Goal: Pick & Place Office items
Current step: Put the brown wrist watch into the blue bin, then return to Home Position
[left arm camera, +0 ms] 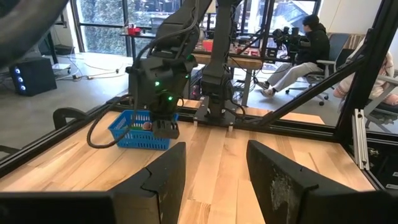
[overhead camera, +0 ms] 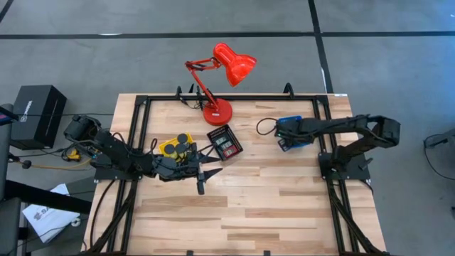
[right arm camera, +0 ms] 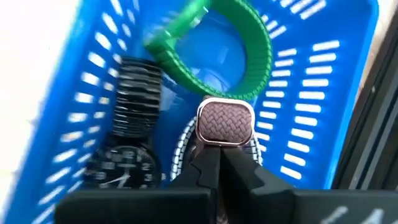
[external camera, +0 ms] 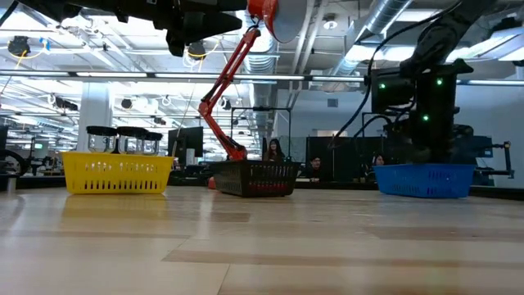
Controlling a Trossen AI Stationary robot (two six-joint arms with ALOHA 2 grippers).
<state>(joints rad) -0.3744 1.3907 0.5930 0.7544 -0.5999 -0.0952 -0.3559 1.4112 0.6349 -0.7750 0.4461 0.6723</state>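
Presently, right gripper point(right arm camera: 217, 163), jaws clamped on woven-faced watch point(right arm camera: 225, 123) in blue tray point(right arm camera: 323, 93): lift straight, clearing green band point(right arm camera: 249, 46) at twelve o'clock; left gripper point(left arm camera: 214, 171) parted.

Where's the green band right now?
The green band lies inside the blue tray on the table's right side in the high view, beside a black watch, just beyond the right hand.

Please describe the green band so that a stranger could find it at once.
Look at the blue mesh tray on the table's right side, under the right gripper. Inside lies the green band, beside a black watch and a brown woven piece; only it is green.
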